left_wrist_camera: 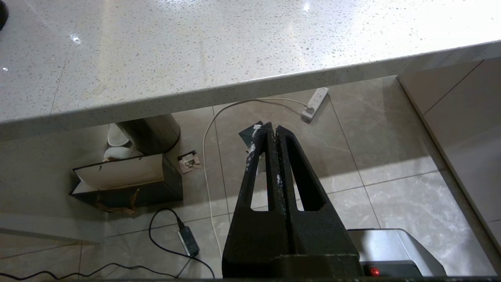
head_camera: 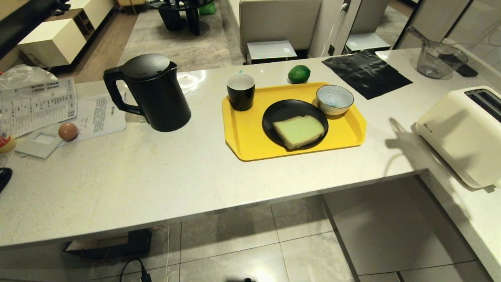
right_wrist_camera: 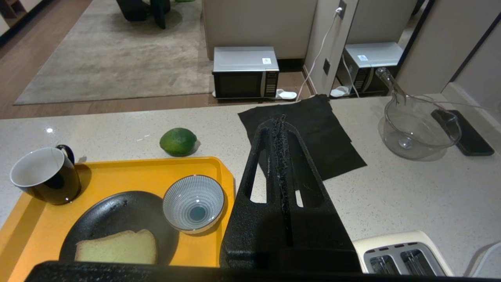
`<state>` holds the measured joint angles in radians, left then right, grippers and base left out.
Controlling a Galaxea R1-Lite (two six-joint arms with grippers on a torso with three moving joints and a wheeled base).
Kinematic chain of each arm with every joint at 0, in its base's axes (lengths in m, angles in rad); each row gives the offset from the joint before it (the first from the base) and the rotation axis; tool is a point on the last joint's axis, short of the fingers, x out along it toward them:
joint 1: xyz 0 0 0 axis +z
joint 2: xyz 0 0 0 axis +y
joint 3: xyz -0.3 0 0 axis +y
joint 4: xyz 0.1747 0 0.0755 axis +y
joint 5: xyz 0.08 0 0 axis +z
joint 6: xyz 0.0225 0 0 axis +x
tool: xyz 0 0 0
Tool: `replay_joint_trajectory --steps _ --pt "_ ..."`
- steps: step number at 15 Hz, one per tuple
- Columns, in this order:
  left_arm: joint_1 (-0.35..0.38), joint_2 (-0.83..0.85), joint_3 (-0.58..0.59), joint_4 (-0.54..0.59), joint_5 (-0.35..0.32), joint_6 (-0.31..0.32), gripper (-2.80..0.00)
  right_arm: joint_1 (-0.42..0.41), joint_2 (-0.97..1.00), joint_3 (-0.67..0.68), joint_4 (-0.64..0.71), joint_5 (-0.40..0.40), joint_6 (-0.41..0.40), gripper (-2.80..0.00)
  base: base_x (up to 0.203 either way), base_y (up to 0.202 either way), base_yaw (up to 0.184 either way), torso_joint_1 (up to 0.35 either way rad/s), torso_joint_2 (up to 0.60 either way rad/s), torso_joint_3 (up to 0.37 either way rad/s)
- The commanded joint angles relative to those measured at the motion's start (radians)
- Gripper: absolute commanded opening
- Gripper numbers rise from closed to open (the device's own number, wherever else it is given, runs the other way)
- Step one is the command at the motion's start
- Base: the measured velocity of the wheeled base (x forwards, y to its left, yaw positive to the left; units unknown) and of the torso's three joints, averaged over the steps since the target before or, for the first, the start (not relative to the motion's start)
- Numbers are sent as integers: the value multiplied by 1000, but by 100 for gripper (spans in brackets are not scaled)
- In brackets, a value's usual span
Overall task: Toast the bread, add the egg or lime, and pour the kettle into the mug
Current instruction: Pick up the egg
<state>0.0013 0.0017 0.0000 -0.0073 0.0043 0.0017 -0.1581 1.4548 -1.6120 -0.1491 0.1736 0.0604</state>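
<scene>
The bread (head_camera: 299, 131), pale green with a tan crust, lies on a black plate (head_camera: 274, 113) on the yellow tray (head_camera: 250, 150). At the tray's back left corner stands the black mug (head_camera: 240, 92), white inside. The lime (head_camera: 299, 74) rests on the counter just behind the tray. Left of the tray stands the black kettle (head_camera: 154, 94), and an egg (head_camera: 68, 131) lies on papers further left. My right gripper (right_wrist_camera: 281, 119) is shut and empty, above the counter between tray (right_wrist_camera: 117, 168) and toaster (right_wrist_camera: 403, 254). Parked below the counter edge over the floor, my left gripper (left_wrist_camera: 271, 127) is shut.
A cream toaster (head_camera: 465, 133) sits on the right-hand counter. A striped bowl (head_camera: 334, 100) is on the tray's back right. A black cloth (head_camera: 366, 72), a clear glass jug (head_camera: 438, 58) and a phone (right_wrist_camera: 464, 131) lie behind. Papers (head_camera: 37, 103) cover the far left.
</scene>
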Motion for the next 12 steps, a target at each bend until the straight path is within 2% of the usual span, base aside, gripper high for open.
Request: replay_joint_trajectory --steps 1,12 --pt "0 0 0 0 0 0 -280 -1 -14 6 0 -2 -1 -280 0 0 0 0 0 0" --pt "0 0 -2 4 0 8 -280 -5 -40 34 -1 -9 -7 -280 0 0 0 0 0 0"
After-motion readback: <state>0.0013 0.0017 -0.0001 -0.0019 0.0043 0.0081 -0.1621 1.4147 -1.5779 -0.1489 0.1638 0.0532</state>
